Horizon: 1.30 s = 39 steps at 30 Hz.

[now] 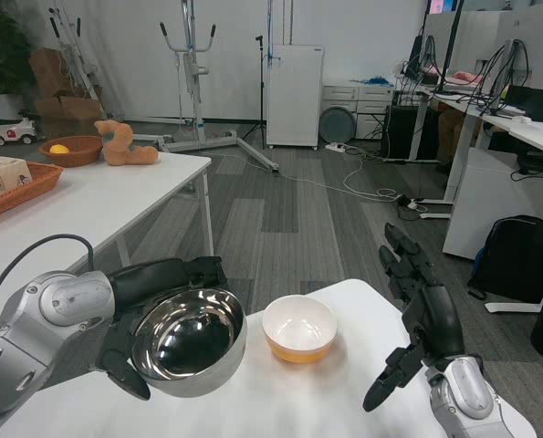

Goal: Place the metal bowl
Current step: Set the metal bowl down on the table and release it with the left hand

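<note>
A shiny metal bowl [190, 341] hangs just above the white table [298, 392] at the left, its opening tilted toward the camera. My left hand [152, 301] grips it by the rim, fingers along the far edge and the thumb low on the near side. To its right an orange bowl with a white inside [299, 328] stands upright on the table, a small gap away from the metal bowl. My right hand [417, 301] hovers at the table's right edge, fingers spread, holding nothing.
A second white table [88, 196] stands at the back left with a wicker tray [15, 187], a brown bowl holding a yellow fruit [70, 150] and a tan toy [125, 146]. Grey floor, a white cabinet [295, 96] and office desks [508, 128] lie beyond.
</note>
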{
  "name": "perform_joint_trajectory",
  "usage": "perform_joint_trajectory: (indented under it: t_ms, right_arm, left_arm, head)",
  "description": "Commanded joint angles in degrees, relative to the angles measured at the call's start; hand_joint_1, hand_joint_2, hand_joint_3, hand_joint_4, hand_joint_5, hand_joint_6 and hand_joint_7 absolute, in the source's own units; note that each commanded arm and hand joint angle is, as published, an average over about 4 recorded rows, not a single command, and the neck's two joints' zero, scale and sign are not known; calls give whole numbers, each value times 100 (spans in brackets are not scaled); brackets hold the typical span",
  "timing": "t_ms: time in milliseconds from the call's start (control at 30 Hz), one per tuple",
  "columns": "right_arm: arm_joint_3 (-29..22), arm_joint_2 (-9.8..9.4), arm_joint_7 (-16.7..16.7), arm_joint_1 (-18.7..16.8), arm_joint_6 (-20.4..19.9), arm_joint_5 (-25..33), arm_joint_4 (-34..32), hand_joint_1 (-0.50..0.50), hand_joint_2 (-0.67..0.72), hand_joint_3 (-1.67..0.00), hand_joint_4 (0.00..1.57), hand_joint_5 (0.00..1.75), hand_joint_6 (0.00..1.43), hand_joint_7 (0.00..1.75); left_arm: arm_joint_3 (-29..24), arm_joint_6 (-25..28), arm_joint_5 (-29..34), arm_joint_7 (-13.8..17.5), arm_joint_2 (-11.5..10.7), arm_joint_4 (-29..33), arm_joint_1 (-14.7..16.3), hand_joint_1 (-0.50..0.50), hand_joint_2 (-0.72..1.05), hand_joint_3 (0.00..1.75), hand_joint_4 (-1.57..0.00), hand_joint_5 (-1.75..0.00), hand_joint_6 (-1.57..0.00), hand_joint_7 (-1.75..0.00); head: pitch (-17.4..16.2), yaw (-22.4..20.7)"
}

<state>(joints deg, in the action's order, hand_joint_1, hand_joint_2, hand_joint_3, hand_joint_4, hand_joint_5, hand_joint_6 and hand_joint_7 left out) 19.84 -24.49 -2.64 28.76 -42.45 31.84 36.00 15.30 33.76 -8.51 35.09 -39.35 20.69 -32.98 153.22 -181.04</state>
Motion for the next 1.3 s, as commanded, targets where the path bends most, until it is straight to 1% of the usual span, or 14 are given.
perform_joint_trajectory:
  t_ms: [33, 200, 267, 533, 600, 800, 1033, 1300]
  right_arm:
    - [-13, -1, -18, -2, -88, 51, 21, -33, 60, 0, 0, 0, 0, 21]
    - [-7, -4, -18, -2, -88, 51, 4, -33, 60, 0, 0, 0, 0, 21]
    - [-7, -4, -20, -2, -90, 51, -14, -33, 60, 0, 0, 0, 0, 21]
    - [-15, -6, -18, -18, -97, 57, -64, -33, 60, 0, 0, 0, 0, 21]
    - [-15, -10, -22, -24, -97, 60, -77, -33, 60, 0, 0, 0, 0, 17]
    - [-15, -12, -18, -38, -97, 60, -93, -33, 60, 0, 0, 0, 0, 21]
    - [-15, -17, -18, -46, -106, 68, -93, -33, 60, 0, 0, 0, 0, 21]
    - [-15, -12, -18, -55, -106, 68, -102, -33, 60, 0, 0, 0, 0, 21]
  left_arm:
    - [-55, 17, -63, 42, -12, -13, 75, -30, 96, 166, -137, -175, -63, -168]
    - [-49, 25, -58, 42, -12, -13, 95, -28, 96, 166, -137, -175, -63, -168]
    - [-44, 25, -56, 42, -12, -13, 106, -28, 96, 166, -136, -175, -63, -168]
    - [-44, 19, -63, 42, -12, -13, 139, -29, 96, 166, -137, -175, -63, -168]
    - [-44, 17, -58, 42, -7, -13, 152, -28, 96, 166, -138, -175, -63, -168]
    - [-44, 25, -58, 42, 10, -13, 169, -30, 96, 166, -135, -175, -63, -168]
    - [-44, 21, -63, 42, 28, -13, 187, -28, 96, 166, -135, -175, -63, -168]
    - [-40, 21, -85, 42, 32, -13, 213, -30, 96, 166, -135, -175, -63, -168]
  head:
    - [2, -1]
    - [33, 12]
    - [53, 14]
    - [82, 23]
    - [92, 25]
    - [91, 24]
    - [107, 33]
    - [113, 28]
